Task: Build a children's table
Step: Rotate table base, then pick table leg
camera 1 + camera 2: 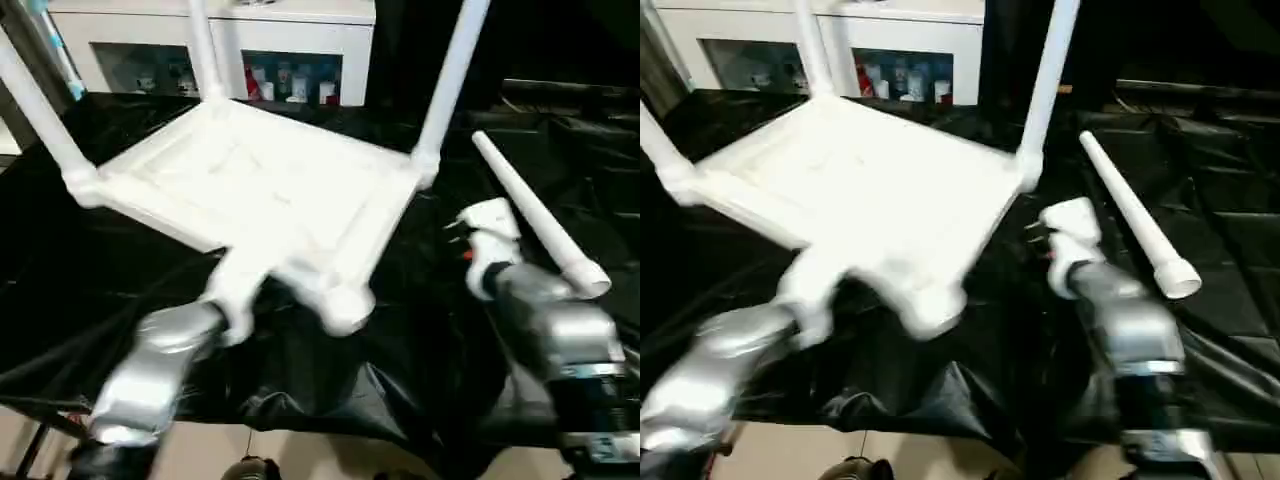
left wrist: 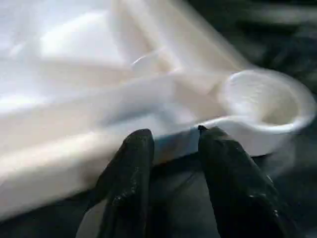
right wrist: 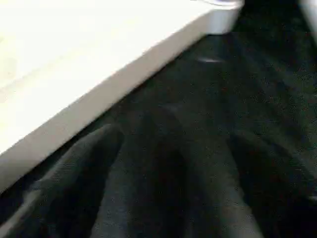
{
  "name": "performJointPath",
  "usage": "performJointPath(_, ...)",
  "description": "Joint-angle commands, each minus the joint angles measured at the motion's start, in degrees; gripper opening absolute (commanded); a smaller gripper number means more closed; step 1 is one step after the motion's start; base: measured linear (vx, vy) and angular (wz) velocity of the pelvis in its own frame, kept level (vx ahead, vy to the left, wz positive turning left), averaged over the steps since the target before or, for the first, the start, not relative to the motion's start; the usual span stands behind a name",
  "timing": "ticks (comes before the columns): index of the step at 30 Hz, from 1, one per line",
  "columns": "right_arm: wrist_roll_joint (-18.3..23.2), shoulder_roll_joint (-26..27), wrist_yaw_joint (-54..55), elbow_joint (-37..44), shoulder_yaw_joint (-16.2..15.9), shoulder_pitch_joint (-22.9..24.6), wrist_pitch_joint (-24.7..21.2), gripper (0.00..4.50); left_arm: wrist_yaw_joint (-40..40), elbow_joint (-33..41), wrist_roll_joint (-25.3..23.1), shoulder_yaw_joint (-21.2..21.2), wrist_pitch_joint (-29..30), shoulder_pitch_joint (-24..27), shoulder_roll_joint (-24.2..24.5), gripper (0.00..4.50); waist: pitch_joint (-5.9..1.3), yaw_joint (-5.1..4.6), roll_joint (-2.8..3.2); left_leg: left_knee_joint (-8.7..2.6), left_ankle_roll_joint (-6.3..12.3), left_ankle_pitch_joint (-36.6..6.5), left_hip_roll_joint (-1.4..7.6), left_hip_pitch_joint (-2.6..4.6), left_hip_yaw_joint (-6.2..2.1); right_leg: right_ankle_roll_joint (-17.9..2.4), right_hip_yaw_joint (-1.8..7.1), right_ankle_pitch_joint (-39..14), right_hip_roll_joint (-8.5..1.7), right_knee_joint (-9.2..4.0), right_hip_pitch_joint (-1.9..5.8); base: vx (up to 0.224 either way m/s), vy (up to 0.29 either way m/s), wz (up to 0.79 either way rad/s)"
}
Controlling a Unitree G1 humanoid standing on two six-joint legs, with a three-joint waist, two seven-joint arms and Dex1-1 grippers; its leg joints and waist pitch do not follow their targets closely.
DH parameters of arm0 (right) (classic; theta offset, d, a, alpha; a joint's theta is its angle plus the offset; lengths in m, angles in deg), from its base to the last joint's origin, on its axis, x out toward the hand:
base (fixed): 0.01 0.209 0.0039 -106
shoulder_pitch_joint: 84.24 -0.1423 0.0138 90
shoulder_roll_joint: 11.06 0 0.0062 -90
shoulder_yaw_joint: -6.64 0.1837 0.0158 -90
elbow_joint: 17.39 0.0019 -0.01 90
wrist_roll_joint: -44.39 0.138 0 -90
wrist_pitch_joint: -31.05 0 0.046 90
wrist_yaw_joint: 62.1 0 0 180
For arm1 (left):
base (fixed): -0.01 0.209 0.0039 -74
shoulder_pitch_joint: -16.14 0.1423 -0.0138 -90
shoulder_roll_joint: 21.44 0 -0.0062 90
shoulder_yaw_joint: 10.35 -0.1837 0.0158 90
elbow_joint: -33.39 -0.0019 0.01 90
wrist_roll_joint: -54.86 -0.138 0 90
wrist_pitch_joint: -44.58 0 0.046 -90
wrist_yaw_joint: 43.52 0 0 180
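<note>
left tool [image 2: 173, 148] is clamped on the near edge rail of the table top [image 1: 250, 180], black fingers [image 2: 129, 163] either side of the rim, just beside the empty corner socket [image 2: 262, 104]. right tool [image 1: 478, 232]: can't tell from the frames whether it's spread or closed; nothing seen in it.

top lies upside down on the black-draped table [image 1: 80, 290], three legs already standing up from their sockets. fourth leg [image 1: 535, 215] lies loose on the drape just beside the right tool, long axis running away from the robot, wide end nearest. the right arm is clearly the nearer one; the open socket sits near, to its left.

left wrist view shows the grip and the socket bore; head views give the loose leg's lie. right wrist view has the top's edge [image 3: 99, 94] and drape.
</note>
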Motion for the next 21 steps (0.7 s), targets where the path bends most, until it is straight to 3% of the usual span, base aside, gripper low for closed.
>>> performJointPath(1, -0.14, -2.69, 0.67, -1.06, 3.05, -2.34, -2.41, 4.39, 1.14, 2.1, 0.7, -0.18, 0.74, 0.41, 1.14, 1.86, -4.07, -0.14, -0.59, -4.45, -2.17, -16.38, 3.42, 2.07, -2.49, -7.92, 2.24, -15.1, -2.74, -4.6, 1.5, 0.0, 0.0, 0.0)
performJointPath(4, -0.17, -4.95, 0.4, -2.85, 4.05, -4.79, -3.4, 4.39, 3.08, 4.79, 1.92, 0.57, 1.5, 1.2, 2.57, 1.86, -3.75, -0.83, -0.72, -4.21, -0.83, -15.14, 3.24, 1.8, -2.39, -9.15, 2.1, -14.91, -2.84, -4.7, 1.73, 0.0, 0.0, 0.0)
performJointPath(5, -0.67, -6.25, 0.25, -5.99, 4.15, -6.74, -2.65, 4.39, 5.28, 7.1, 3.38, 0.99, 2.25, 1.96, 4.16, 1.86, -3.01, -0.87, -0.65, -4.36, -0.28, -15.13, 3.25, 1.68, -2.39, -9.22, 2.12, -15.45, -2.87, -4.95, 1.4, 0.0, 0.0, 0.0)
performJointPath(6, -1.25, -7.64, 0.23, -9.37, 4.01, -8.69, -1.96, 4.39, 7.6, 9.5, 5.22, 1.42, 3.29, 2.78, 5.83, 1.86, -2.97, -1.05, -0.51, -4.34, -0.15, -15.24, 3.17, 1.72, -2.46, -9.82, 1.99, -16.23, -2.89, -4.87, 1.48, 0.0, 0.0, 0.0)
performJointPath(7, -1.89, -8.9, 0.06, -13.02, 3.64, -10.55, -0.9, 4.39, 9.57, 11.71, 6.84, 1.82, 4.36, 3.46, 7.43, 1.86, -3.11, -1.12, -0.52, -4.17, -0.25, -15.14, 3.2, 1.84, -2.48, -10.36, 1.93, -16.12, -2.91, -4.67, 1.51, 0.0, 0.0, 0.0)
performJointPath(9, -3.03, -10.71, -0.27, -19.73, 2.52, -13.81, 0.42, 4.39, 11.94, 14.61, 8.65, 2.38, 4.92, 4.44, 10.25, 1.86, -2.22, -1.08, -0.11, -4.29, -0.55, -16.62, 3.17, 2.06, -2.37, -11.37, 1.9, -16.7, -2.64, -4.96, 1.02, 0.0, 0.0, 0.0)
performJointPath(10, -3.99, -11.61, -0.32, -25.24, 1.6, -16.33, 1.51, 4.39, 12.92, 15.65, 9.99, 3.31, 5.81, 4.46, 11.24, 1.86, -2.3, -1.12, -0.23, -4.24, -0.67, -16.97, 3.11, 2.15, -2.32, -11.63, 1.83, -16.79, -2.49, -4.81, 1.06, 0.0, 0.0, 0.0)
performJointPath(11, -4.79, -12.24, -0.02, -30.6, 1.14, -18.85, 2.68, 4.39, 13.59, 16.41, 11.72, 4.65, 7.33, 4.1, 11.73, 1.86, -1.4, -1.15, 0.08, -4.36, -1.57, -20.08, 3.01, 2.44, -2.38, -12.36, 1.79, -19.34, -2.49, -4.87, 0.64, 0.0, 0.0, 0.0)
performJointPath(12, -5.26, -12.59, 0.21, -33.77, 0.92, -20.35, 3.3, 4.46, 14.01, 17.03, 12.98, 5.68, 8.47, 3.96, 12.01, 2.03, -1.01, -1.03, 0.26, -4.49, -1.71, -20.76, 2.99, 2.37, -2.52, -12.12, 1.82, -19.9, -2.56, -5.05, 0.67, 0.0, 0.0, 0.0)
performJointPath(13, -5.26, -12.59, 0.21, -33.77, 0.92, -20.35, 3.3, 4.46, 14.01, 17.03, 12.98, 5.68, 8.47, 3.96, 12.01, 2.03, -1.08, -1.05, 0.24, -4.32, -2.03, -20.79, 3.02, 2.48, -2.46, -12.44, 1.87, -19.83, -2.64, -4.9, 0.66, 0.0, 0.0, 0.0)
performJointPath(14, -6.46, -13.05, 0.73, -40.13, 0.65, -23.35, 5.86, 4.5, 14.46, 18.88, 15.25, 7.57, 11.27, 3.51, 12.84, 2.13, -0.34, -0.61, 0.75, -4.58, -1.76, -20.47, 3.04, 2.35, -2.44, -11.99, 2.06, -18.86, -2.59, -5.12, 0.43, 0.0, 0.0, 0.0)
performJointPath(15, -6.46, -13.05, 0.73, -40.13, 0.65, -23.35, 5.86, 4.5, 14.46, 18.88, 15.25, 7.57, 11.27, 3.51, 12.84, 2.2, -0.29, -0.82, 0.67, -4.69, -2.25, -20.93, 3.05, 2.35, -2.55, -12.93, 1.88, -18.37, -2.48, -4.78, 0.64, 0.0, 0.0, 0.0)
performJointPath(16, -7.57, -13.33, 0.93, -45.6, 0.25, -25.72, 8.52, 4.5, 15.15, 20.56, 15.94, 8.15, 12.23, 3.41, 14.25, 2.23, -0.34, -0.64, 0.65, -4.64, -2.19, -20.07, 3.13, 2.35, -2.54, -13.14, 1.94, -16.93, -2.61, -4.64, 0.77, 0.0, 0.0, 0.0)
performJointPath(18, -8.57, -13.53, 1.6, -49.54, -0.31, -27.1, 10.22, 4.5, 15.92, 21.87, 16.55, 8.47, 13.12, 3.65, 15.6, 2.3, 0.69, -0.53, 0.92, -4.66, -0.74, -16.95, 3.12, 1.74, -2.45, -15.07, 2.04, -12.55, -2.65, -4.2, 0.84, 0.0, 0.0, 0.0)
performJointPath(19, -8.7, -13.58, 1.67, -51.05, -0.41, -27.63, 11.04, 4.5, 16.17, 22.5, 17.07, 8.72, 13.7, 3.84, 16.19, 2.44, 0.76, -0.46, 0.94, -4.59, -0.21, -15.8, 3.08, 1.62, -2.41, -15.49, 2.04, -11.32, -2.72, -4.06, 1.06, 0.0, 0.0, 0.0)
performJointPath(20, -9.09, -13.66, 1.67, -52.8, -0.79, -28.2, 11.61, 4.5, 16.42, 23.09, 17.59, 9.1, 14.29, 3.93, 16.83, 2.59, 0.64, -0.35, 0.96, -4.29, 1.15, -12.18, 3.11, 1.42, -2.25, -16.43, 2.07, -7.61, -2.71, -3.66, 1.31, 0.0, 0.0, 0.0)
performJointPath(21, -9.43, -13.76, 1.53, -55.01, -1.21, -29.08, 12.48, 4.5, 16.47, 23.67, 18.32, 9.48, 14.84, 4.06, 17.52, 2.6, 1.04, -0.09, 1.48, -4.14, 2.84, -8.59, 3.1, 1.1, -2.15, -17.59, 1.97, -3.42, -2.56, -3.33, 1.15, 0.0, 0.0, 0.0)
